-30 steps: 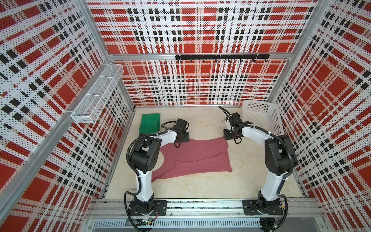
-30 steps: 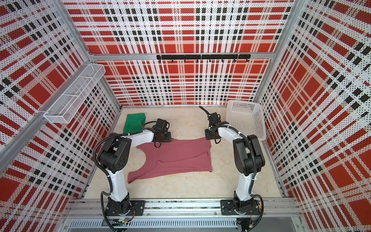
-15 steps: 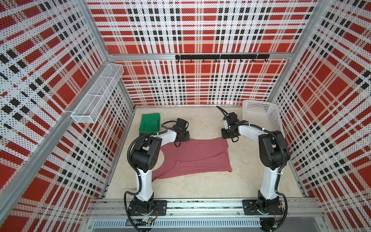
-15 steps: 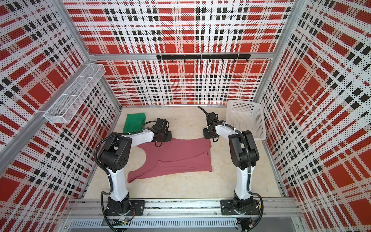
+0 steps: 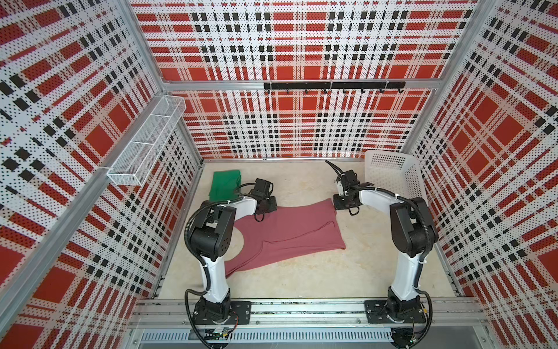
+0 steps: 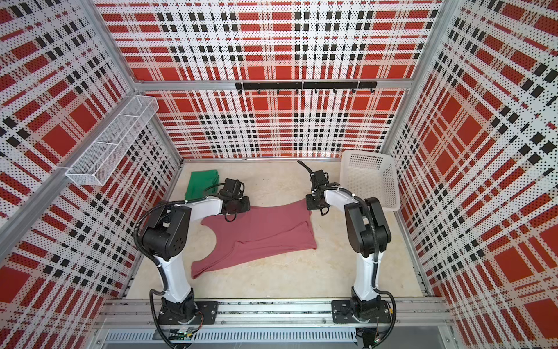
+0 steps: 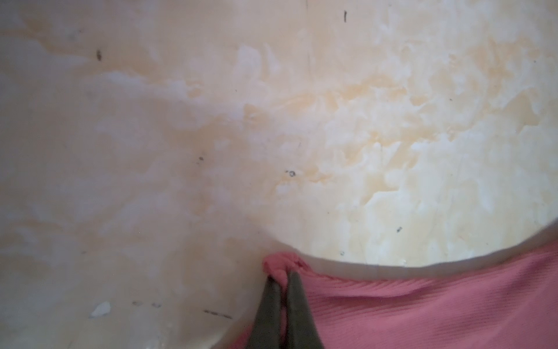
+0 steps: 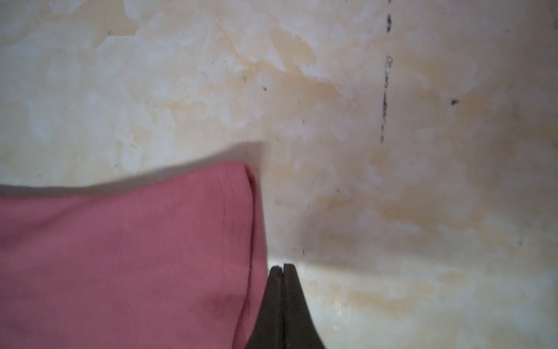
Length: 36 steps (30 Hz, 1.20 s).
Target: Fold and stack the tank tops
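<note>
mottled cream table (image 5: 302, 281), dark scuffs, inside red plaid perforated walls (image 5: 302, 121). pink top (image 5: 290, 229) spread mid-table; green top (image 5: 225, 185) folded, far left corner. left end effector (image 7: 282, 276) pinching pink top's far edge; right end effector (image 8: 282, 267) pressed together just beside its hem. basket (image 5: 392, 175) far right.

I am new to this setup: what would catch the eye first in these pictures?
The pink tank top lies spread in the middle; the left gripper pinches its far edge, the right gripper is shut beside its hem. A folded green tank top lies at the far left.

Beige table (image 5: 302, 272): pink top (image 5: 287, 232), green top (image 5: 225, 184), basket (image 5: 389, 164).
</note>
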Motion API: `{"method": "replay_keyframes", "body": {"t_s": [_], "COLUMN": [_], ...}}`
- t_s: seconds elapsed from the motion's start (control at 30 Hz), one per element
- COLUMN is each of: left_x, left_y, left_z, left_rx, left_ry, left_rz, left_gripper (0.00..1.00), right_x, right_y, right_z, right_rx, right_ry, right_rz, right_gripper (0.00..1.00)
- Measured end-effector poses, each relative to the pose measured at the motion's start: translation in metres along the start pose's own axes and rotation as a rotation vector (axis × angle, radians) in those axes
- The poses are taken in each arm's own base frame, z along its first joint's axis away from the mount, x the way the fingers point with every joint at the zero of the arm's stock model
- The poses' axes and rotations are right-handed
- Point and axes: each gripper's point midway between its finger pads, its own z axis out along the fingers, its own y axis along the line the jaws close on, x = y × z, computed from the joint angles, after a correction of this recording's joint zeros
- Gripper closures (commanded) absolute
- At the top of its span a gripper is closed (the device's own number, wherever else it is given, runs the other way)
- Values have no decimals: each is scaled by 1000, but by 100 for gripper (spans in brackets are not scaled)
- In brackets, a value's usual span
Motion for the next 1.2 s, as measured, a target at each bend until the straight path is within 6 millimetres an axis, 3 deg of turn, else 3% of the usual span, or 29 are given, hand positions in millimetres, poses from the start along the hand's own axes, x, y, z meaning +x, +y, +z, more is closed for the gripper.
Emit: {"method": "replay_keyframes", "body": {"t_s": [0.03, 0.1, 0.17, 0.33, 0.4, 0.6, 0.77, 0.9, 1.2], "left_x": [0, 0, 1, 2, 2, 1, -5, -4, -7], "left_y": [0, -1, -3, -7, -8, -10, -12, -10, 0], "left_z": [0, 0, 0, 0, -1, -5, -12, -12, -12], "left_rx": [1, 2, 5, 3, 1, 3, 9, 5, -9], "left_ry": [-1, -2, -1, -4, -6, -16, -34, -33, -37], "left_rz": [-1, 1, 6, 14, 18, 21, 21, 19, 5], "left_gripper": [100, 100, 100, 100, 100, 100, 100, 100, 100], "right_x": [1, -4, -16, -61, -69, -60, -48, -45, -40], "right_y": [-1, 1, 4, 18, 19, 17, 17, 17, 7], "right_z": [-4, -9, -12, -9, -1, 35, 45, 46, 31], "right_rx": [2, -3, -16, -66, -71, -63, -62, -58, -19], "right_ry": [-2, -14, -31, -112, -118, -58, -24, -31, -63], "right_rz": [0, 1, 4, 29, 37, 51, 51, 46, -32], "right_gripper": [97, 75, 63, 60, 59, 59, 67, 99, 100]}}
